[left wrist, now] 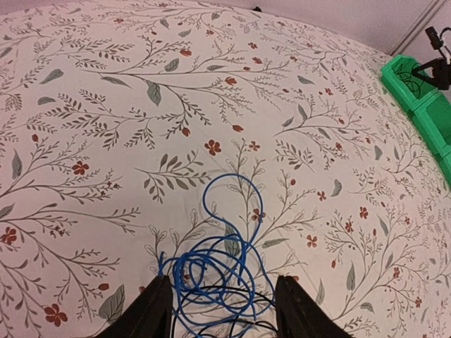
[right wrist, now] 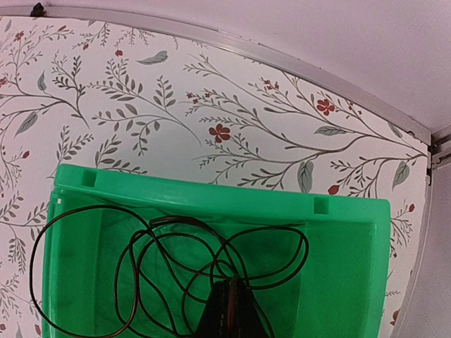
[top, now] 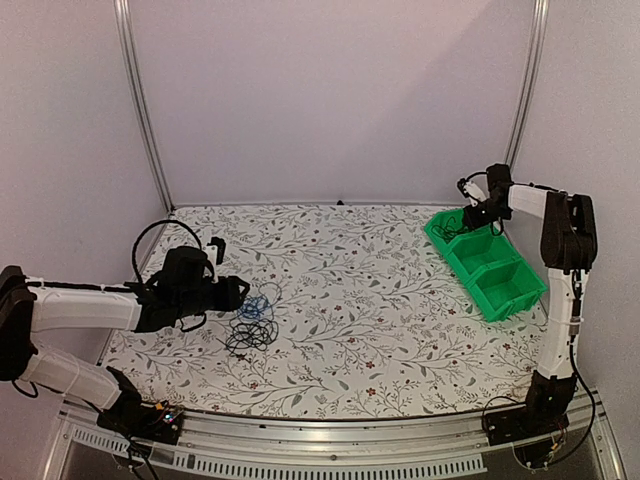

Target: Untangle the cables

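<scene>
Left hand (left wrist: 220,289) released, fingers straddling the blue cable (left wrist: 194,271), black cables (top: 250,335) tangled with it on the floral surface (top: 350,300), all well apart from the green bin (top: 520,300), right hand (right wrist: 229,306) clenched on a black cable (right wrist: 304,246), its loops over the bin's far end

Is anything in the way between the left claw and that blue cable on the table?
Nothing visible. The left gripper is open, with a finger on either side of the blue cable. Black cables are tangled into it.

Left arm (top: 85,310) low along the bench's left edge, left pincer (top: 240,292) agape; right arm (top: 565,240) raised, right pincer (top: 468,216) pinching a black cable (right wrist: 225,271).
</scene>
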You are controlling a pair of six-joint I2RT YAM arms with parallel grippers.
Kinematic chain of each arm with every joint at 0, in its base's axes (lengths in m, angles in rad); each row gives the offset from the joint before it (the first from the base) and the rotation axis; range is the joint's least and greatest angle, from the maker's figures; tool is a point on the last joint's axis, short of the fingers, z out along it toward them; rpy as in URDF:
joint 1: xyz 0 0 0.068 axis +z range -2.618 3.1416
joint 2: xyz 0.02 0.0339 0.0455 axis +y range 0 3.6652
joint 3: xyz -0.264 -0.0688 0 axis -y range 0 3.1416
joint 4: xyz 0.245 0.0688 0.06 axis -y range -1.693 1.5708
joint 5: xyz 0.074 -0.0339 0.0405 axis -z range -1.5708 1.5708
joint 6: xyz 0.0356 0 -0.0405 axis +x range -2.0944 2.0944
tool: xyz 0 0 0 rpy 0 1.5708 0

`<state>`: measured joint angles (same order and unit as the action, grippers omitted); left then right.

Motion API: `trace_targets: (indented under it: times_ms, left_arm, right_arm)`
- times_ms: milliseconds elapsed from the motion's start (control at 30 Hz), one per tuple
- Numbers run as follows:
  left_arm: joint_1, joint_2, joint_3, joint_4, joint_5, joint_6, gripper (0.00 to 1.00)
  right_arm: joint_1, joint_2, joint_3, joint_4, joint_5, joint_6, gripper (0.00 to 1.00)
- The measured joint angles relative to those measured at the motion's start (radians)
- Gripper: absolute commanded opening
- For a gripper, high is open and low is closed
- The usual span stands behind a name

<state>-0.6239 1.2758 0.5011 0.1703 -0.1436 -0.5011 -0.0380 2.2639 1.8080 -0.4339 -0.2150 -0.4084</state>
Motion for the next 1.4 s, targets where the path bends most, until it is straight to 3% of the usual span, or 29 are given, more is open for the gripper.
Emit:
trace_targets:
  times_ms: [133, 267, 500, 900, 1200, 1400]
  left_arm:
    - [0.0, 0.0, 0.0, 0.0, 0.0, 0.0, 0.49]
    - [0.0, 0.0, 0.0, 0.0, 0.0, 0.0, 0.5]
    - [0.0, 0.0, 0.002, -0.001, -0.001, 0.002, 0.5]
    - [0.0, 0.006, 0.002, -0.002, -0.002, 0.011, 0.5]
    - [0.0, 0.009, 0.002, -0.005, -0.003, 0.01, 0.5]
    - [0.0, 0.01, 0.002, -0.013, -0.004, 0.01, 0.5]
  right_arm:
    - [-0.001, 0.004, 0.016, -0.023, 0.024, 0.0, 0.09]
    - [-0.002, 0.004, 0.019, -0.046, 0.035, -0.002, 0.34]
    - [-0.002, -0.072, 0.018, -0.116, 0.055, 0.028, 0.53]
    - [0.005, -0.359, -0.016, -0.11, 0.064, 0.036, 0.56]
    - [0.012, -0.325, -0.05, -0.114, 0.058, 0.03, 0.48]
    - [0.012, -0.309, -0.077, -0.118, 0.122, 0.003, 0.51]
